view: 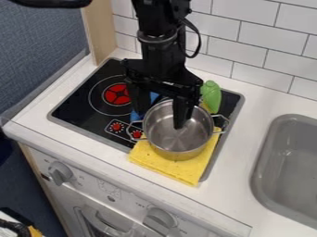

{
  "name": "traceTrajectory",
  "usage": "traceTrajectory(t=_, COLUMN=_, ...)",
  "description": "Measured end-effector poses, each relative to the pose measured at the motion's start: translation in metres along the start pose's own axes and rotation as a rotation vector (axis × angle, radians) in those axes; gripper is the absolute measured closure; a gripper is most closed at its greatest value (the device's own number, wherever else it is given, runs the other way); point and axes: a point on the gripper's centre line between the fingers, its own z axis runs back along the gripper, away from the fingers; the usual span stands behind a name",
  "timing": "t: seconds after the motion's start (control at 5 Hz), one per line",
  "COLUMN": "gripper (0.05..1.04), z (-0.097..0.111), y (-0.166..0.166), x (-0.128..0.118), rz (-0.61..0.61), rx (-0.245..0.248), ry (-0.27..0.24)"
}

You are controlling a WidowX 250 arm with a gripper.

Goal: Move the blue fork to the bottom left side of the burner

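Small print by the knobs [60,173] on the white front panel [117,189]: too small to make out. Gripper [160,120] hung over the stove [78,107], fingers spread wide. One finger was over the steel pot's [180,149] mouth, the other by the blue fork [134,116]; contact could not be told. Fork, partly hidden by finger and pot, lay on the stovetop to the lower right of the red burner [116,94] in view. Pot sat on a yellow cloth [184,171]; green item [211,96] behind.

High oblique view — down onto the stovetop
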Motion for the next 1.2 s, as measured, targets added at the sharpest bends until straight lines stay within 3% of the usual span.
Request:
traceTrajectory(t=0.2, gripper=0.082, z=-0.007, y=0.0, x=-0.002, rz=0.003, rx=0.0, ry=0.026)
traceTrajectory(t=0.4, gripper=0.082, z=-0.003, y=0.022, x=0.011, rz=0.054, rx=0.016, ry=0.002)
traceTrajectory(t=0.6, gripper=0.082, z=-0.008, y=0.038, x=0.033, rz=0.052, rx=0.019, ry=-0.009)
traceTrajectory(t=0.8, gripper=0.082, z=-0.007, y=0.059, x=0.056, rz=0.045, rx=0.066, ry=-0.036)
traceTrajectory(t=1.0, gripper=0.082, z=-0.029, y=0.076, x=0.075, rz=0.059, rx=0.09, ry=-0.058)
traceTrajectory(t=1.2, gripper=0.082, z=-0.064, y=0.087, x=0.092, rz=0.067, rx=0.112, ry=-0.039)
